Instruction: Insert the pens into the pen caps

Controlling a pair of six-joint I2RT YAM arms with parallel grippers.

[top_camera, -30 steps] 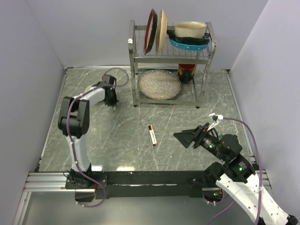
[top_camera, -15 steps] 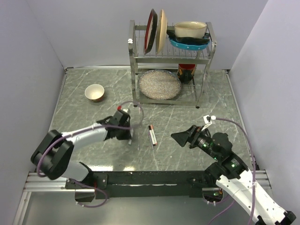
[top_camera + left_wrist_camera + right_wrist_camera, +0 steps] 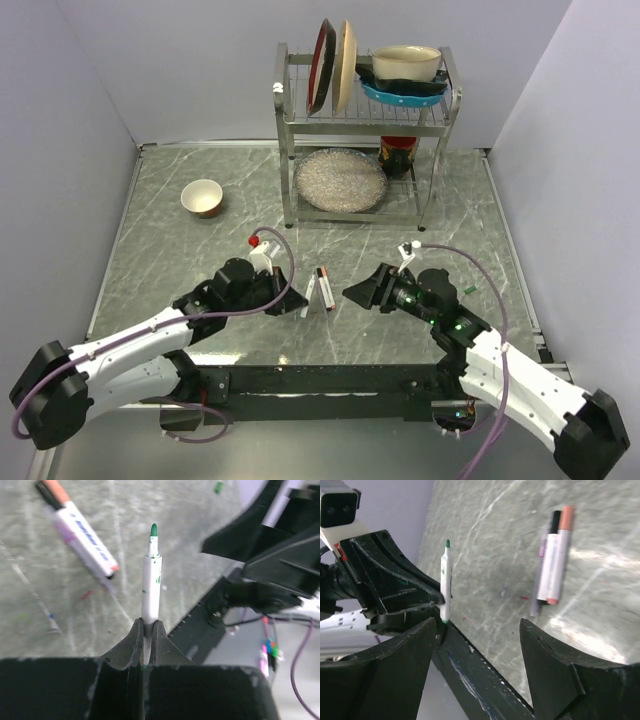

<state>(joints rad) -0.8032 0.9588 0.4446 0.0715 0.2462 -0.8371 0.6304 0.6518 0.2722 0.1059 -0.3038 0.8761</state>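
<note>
My left gripper (image 3: 293, 297) (image 3: 146, 622) is shut on a white pen (image 3: 151, 585) with a bare green tip. It holds the pen upright, just left of table centre (image 3: 308, 296). The same pen shows in the right wrist view (image 3: 445, 580). A second white pen (image 3: 324, 287) (image 3: 82, 530) (image 3: 555, 562) lies flat on the table beside it, with a salmon end and a dark strip alongside. My right gripper (image 3: 352, 292) (image 3: 477, 622) is open and empty, facing the held pen from the right. A small green piece (image 3: 218, 486), perhaps the greenish cap, lies far off. The dark red cap is not in view.
A metal dish rack (image 3: 290, 130) with plates and a pan stands at the back. A glass plate (image 3: 340, 180) and a red cup (image 3: 398, 155) sit under it. A small bowl (image 3: 202, 197) is at the back left. The black front rail (image 3: 485, 690) runs close below.
My left arm has swung from the back left to the table centre, uncovering the bowl. My right gripper has moved left toward the centre. The flat pen has not moved.
</note>
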